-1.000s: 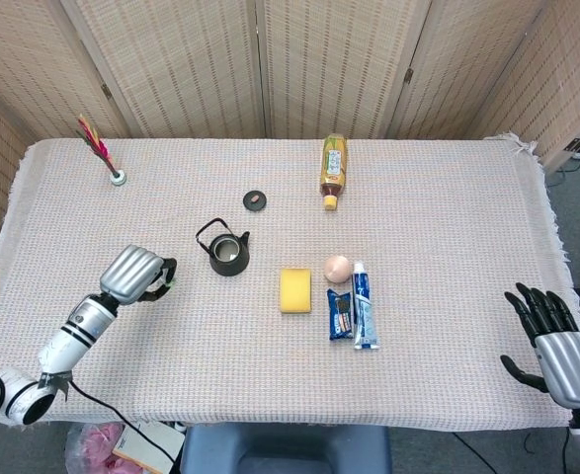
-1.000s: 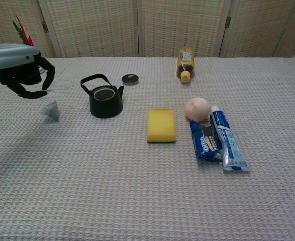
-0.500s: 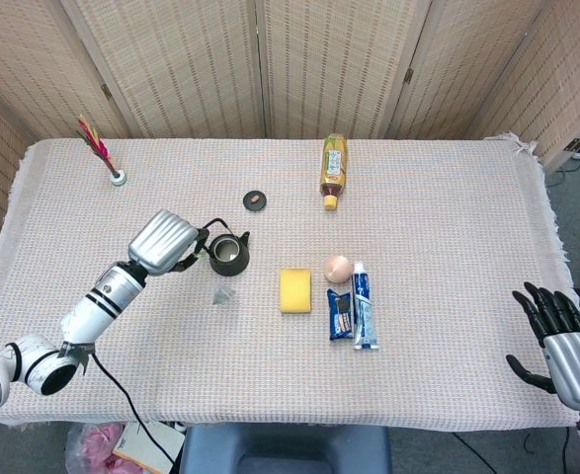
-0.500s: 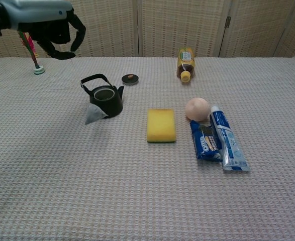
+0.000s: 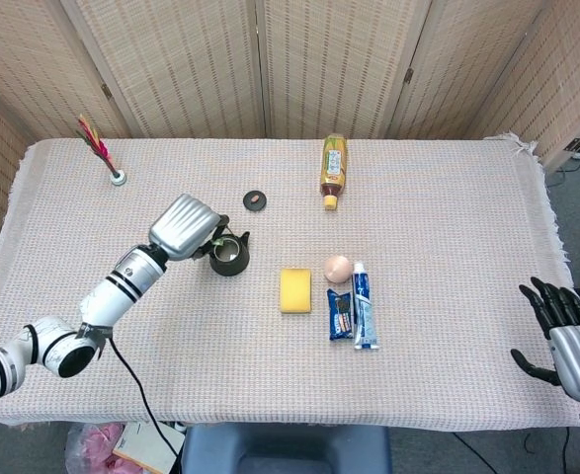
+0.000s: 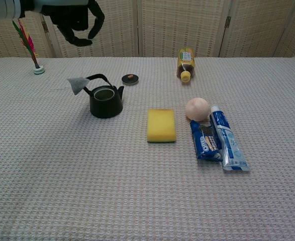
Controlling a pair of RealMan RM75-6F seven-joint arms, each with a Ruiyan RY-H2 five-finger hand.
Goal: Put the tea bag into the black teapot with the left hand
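- Table (image 6: 137,201) draped in beige waffle-weave cloth, filling both views.
- Silver-and-black left hand (image 6: 74,17), raised above and just left of the pot, dark fingers (image 6: 94,20) curled downward; string between fingers too thin to see, yet the bag hangs beneath, so probably pinched there.
- Silver-backed right hand (image 5: 566,331) at the lower right corner of the head view, off the table edge, black fingers spread, holding nothing.
- Amber tea bottle with yellow cap (image 6: 185,63), lying on its side at the far middle.
- Blue-and-white toothpaste tube (image 6: 227,138), flat, touching the dark blue snack packet (image 6: 205,140) on its left.
- Yellow rectangular sponge (image 6: 161,124), near the table's middle.
- Small black cast-iron teapot (image 6: 106,99), lidless, handle upright, left of the sponge.
- Pale peach-coloured egg-shaped ball (image 6: 197,108), touching the tube's top.
- Red-and-green feather shuttlecock (image 6: 26,42), upright at far left.
- Small grey pyramid tea bag (image 6: 77,84), suspended in air just beside the teapot's handle, left of the opening, not inside.
- Round black teapot lid (image 6: 130,78), flat on the cloth behind the pot.
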